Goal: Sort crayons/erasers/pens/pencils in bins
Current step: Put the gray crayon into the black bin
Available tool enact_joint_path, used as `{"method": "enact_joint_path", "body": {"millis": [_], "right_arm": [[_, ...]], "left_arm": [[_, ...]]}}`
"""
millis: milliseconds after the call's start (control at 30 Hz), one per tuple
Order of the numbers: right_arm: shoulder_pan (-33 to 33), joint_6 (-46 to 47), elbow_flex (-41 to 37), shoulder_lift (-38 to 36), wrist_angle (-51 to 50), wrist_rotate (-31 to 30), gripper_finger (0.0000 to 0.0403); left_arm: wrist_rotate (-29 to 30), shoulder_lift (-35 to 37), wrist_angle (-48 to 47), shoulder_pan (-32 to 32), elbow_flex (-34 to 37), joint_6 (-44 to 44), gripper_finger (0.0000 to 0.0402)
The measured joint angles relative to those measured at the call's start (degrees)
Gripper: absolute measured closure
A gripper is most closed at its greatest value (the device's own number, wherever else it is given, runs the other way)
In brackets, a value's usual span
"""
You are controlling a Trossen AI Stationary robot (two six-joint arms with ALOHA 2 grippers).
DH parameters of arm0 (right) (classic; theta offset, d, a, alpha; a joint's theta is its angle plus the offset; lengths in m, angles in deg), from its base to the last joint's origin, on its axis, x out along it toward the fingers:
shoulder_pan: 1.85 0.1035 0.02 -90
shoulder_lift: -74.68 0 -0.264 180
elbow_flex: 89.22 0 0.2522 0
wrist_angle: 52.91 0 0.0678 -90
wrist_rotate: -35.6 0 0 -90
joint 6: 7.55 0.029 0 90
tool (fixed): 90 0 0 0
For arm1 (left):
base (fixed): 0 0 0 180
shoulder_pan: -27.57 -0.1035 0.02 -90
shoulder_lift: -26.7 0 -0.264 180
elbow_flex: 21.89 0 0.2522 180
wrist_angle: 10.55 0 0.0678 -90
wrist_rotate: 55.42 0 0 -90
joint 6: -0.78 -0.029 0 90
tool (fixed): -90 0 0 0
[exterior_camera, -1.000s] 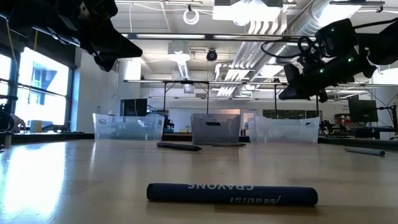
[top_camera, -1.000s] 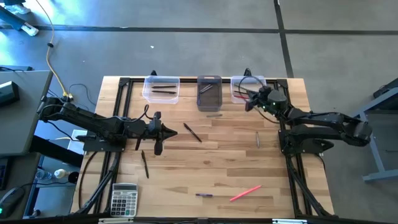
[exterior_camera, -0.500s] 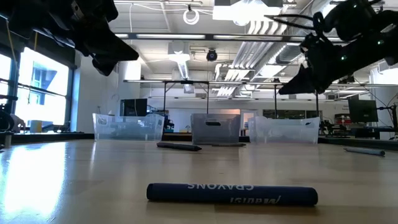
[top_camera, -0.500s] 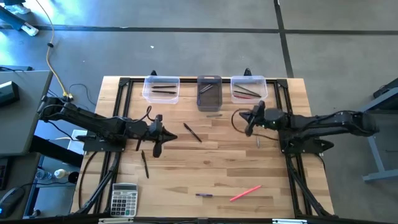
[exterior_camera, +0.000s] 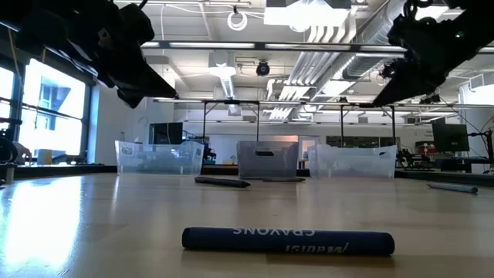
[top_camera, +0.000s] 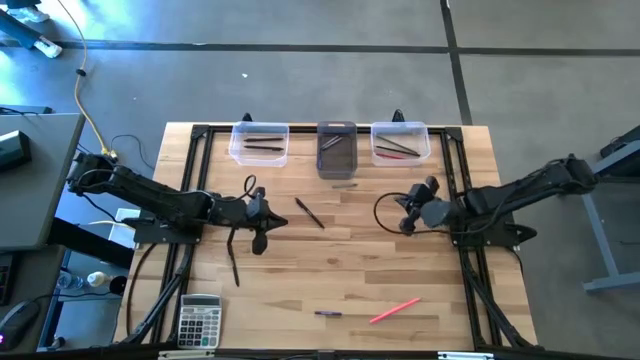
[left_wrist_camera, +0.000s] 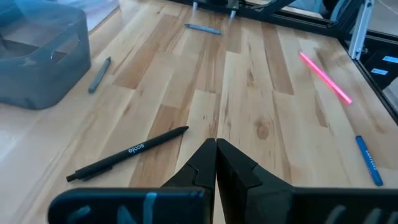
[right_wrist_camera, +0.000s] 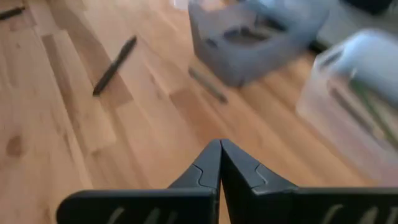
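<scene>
Closest to the low camera lies a dark blue crayon, its lettering upside down, flat on the wooden surface; from above it shows as the short purple stick near the front edge, with a pink stick just beside it to the right and a grey calculator at the front left corner. Farther in, a dark pencil lies toward the left. Above mid-surface the left gripper hangs with its jaws pressed together and nothing between them, close to a black pen that lies at a slant. Across from it the right gripper is held over the right side, jaws likewise together and empty. A short grey stick rests just in front of the dark smoky bin. Along the far edge the three bins stand in a row: a clear one on the left holding dark sticks, the smoky one in the middle, and a clear one on the right holding a red stick and dark ones.
</scene>
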Motion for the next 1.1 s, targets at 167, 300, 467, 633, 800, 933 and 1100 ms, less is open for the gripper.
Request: {"method": "enact_joint_path", "body": {"millis": [167, 300, 467, 633, 800, 933, 1100], "right_arm": [[3.69, 14.34, -0.14, 1.65, -6.94, -1.11, 0.0402], [4.32, 23.70, -0.14, 5.90, -9.67, -1.93, 0.0398], [4.31, 31.96, 0.26, 13.19, -11.77, -0.38, 0.0377], [4.31, 39.26, 3.16, 19.19, -15.69, 3.23, 0.0335], [4.25, 46.15, 6.84, 23.32, -24.26, 7.66, 0.0285], [4.23, 52.02, 6.62, 25.62, -26.72, 10.94, 0.0265], [3.95, 57.50, 4.43, 27.91, -25.54, 13.28, 0.0263]], "left_arm": [[0.16, -0.03, -0.07, 0.00, 0.00, 0.00, 0.0401], [0.16, -0.03, 0.01, 0.00, 0.00, 0.00, 0.0401], [0.14, -0.03, 0.03, 0.00, 0.00, 0.55, 0.0401], [0.11, -0.03, 0.18, 0.00, 0.00, 0.63, 0.0401], [0.11, -0.03, 0.23, -0.02, 0.00, 0.66, 0.0401], [0.11, -0.03, 0.22, -0.02, 0.00, 0.54, 0.0401], [0.09, -0.03, 0.38, -0.02, 0.00, 0.48, 0.0401]]}}
